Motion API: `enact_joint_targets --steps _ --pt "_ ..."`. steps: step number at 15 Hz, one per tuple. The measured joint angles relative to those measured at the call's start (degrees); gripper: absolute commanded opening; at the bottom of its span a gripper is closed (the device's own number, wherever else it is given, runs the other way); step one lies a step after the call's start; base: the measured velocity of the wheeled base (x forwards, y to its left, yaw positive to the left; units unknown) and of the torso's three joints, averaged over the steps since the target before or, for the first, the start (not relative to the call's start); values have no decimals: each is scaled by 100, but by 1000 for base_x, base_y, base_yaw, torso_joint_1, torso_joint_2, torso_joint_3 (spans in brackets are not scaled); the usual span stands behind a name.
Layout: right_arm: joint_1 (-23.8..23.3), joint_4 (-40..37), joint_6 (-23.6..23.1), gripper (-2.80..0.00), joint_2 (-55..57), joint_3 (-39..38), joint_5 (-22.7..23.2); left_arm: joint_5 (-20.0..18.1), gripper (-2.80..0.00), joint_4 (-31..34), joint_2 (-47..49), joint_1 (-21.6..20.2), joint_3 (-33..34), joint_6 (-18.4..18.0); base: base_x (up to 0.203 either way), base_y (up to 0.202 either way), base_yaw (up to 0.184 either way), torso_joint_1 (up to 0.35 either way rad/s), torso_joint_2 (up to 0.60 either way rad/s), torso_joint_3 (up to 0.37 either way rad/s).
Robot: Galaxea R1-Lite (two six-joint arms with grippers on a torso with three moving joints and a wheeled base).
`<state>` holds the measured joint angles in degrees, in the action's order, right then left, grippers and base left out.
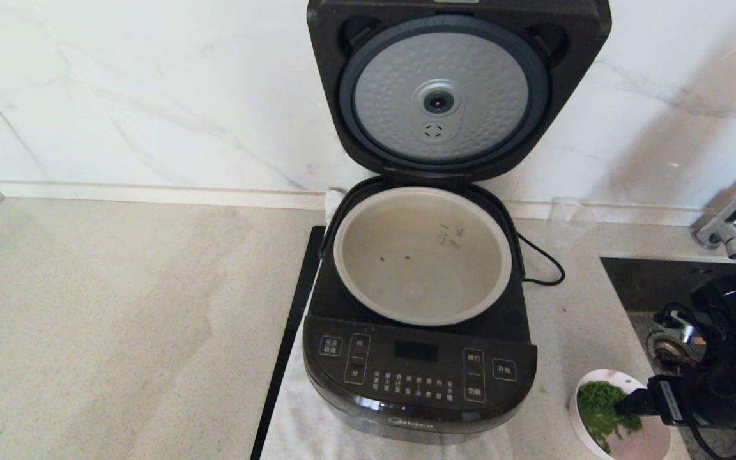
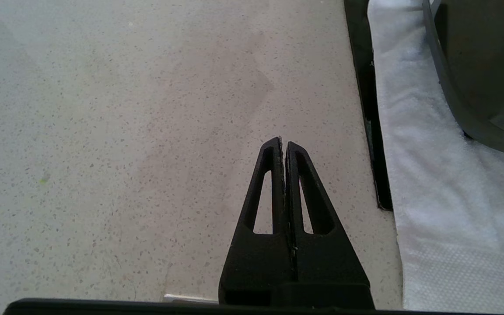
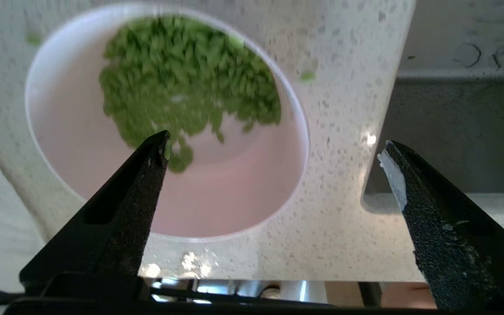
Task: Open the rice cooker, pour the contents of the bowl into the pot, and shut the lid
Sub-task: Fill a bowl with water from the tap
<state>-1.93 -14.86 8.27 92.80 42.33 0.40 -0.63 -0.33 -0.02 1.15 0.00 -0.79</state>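
The black rice cooker [image 1: 419,370] stands mid-counter with its lid [image 1: 457,89] swung upright, silver dimpled underside showing. Its beige pot [image 1: 368,255] holds only a couple of green specks. The pale pink bowl [image 1: 652,437] sits at the front right, with a heap of chopped greens [image 1: 598,406] in it. My right gripper [image 3: 276,143] hovers open over the bowl [image 3: 217,192]: one finger is above the greens [image 3: 182,83], the other past the rim, over the sink edge. My left gripper [image 2: 283,142] is shut and empty above bare counter, left of the cooker [image 2: 475,65].
A white cloth [image 1: 317,428] on a black mat [image 1: 291,332] lies under the cooker. A sink [image 1: 662,281] and faucet [image 1: 735,223] are at right. Behind, a clear plastic cup [image 1: 569,220] and the power cord [image 1: 544,262]. A few green bits lie beside the bowl.
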Motion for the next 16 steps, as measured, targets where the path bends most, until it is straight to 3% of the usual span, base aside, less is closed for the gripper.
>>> enact_joint_targets --steps 5,16 --pt "-83 528 55 0 338 101 -48 1 -280 0 0 0 0 2 0 0 0 0 0 0" --pt "-107 533 625 0 733 1079 -43 4 -280 0 0 0 0 2 0 0 0 0 0 0"
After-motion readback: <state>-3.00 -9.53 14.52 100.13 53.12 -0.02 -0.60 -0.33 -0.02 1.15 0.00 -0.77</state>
